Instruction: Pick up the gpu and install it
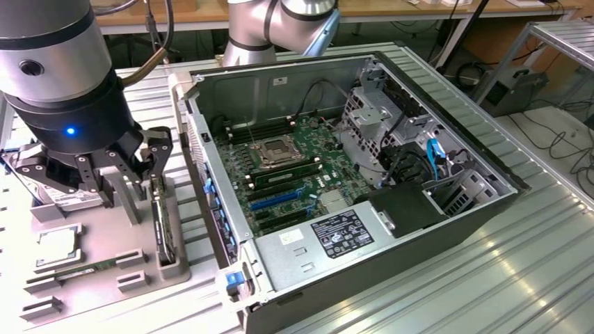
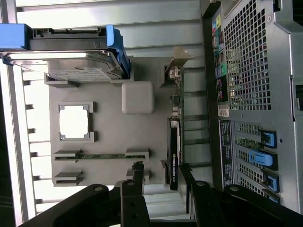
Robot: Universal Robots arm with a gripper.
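The gpu [image 1: 165,229] is a thin black-faced card standing on edge in a slot of the grey holder tray [image 1: 139,278], on the exterior view's left. In the wrist view the gpu [image 2: 173,146] runs lengthwise, its silver bracket [image 2: 178,61] at the end away from the fingers. My gripper [image 1: 135,191] hangs over the tray beside the card's far end, open, with nothing held. In the wrist view the gripper [image 2: 163,189] has its two dark fingers on either side of the card's near end, and the card lies closer to one finger [image 2: 189,187].
The open computer case [image 1: 483,202] lies to the exterior view's right of the tray, its motherboard [image 1: 288,181] exposed. The tray also holds a hard drive [image 2: 71,66], a square chip [image 2: 75,122] and a memory stick [image 2: 102,156]. The case's rear panel [image 2: 251,94] stands close beside the gpu.
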